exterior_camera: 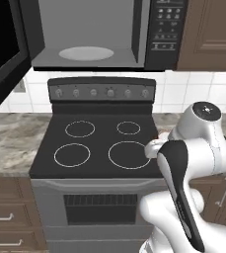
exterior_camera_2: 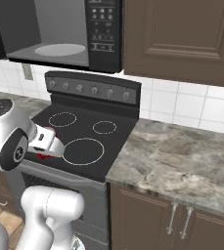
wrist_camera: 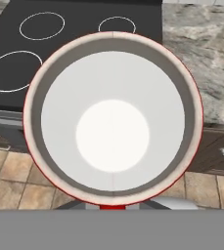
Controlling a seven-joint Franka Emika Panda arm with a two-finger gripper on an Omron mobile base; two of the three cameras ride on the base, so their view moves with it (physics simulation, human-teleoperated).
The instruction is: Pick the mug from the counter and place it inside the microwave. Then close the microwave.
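The red mug [wrist_camera: 112, 117] hangs right under the hand camera, and I look straight down into its white inside. It is lifted clear of the counter [wrist_camera: 201, 58], above the stove's front edge and the tiled floor. In the right base view my gripper [exterior_camera_2: 45, 149] is shut on the mug [exterior_camera_2: 46, 156], of which a red sliver shows under the white hand. The microwave [exterior_camera: 154, 34] hangs above the stove with its door [exterior_camera: 3, 59] swung open to the left. Its grey cavity holds a white turntable plate [exterior_camera: 86, 53].
The black stovetop [exterior_camera: 99, 143] with white burner rings lies below the microwave, its knob panel [exterior_camera: 102, 91] at the back. Marbled counter runs to its left [exterior_camera: 11, 138] and right [exterior_camera_2: 182, 161]. A brown wall cabinet [exterior_camera_2: 182, 34] hangs right of the microwave.
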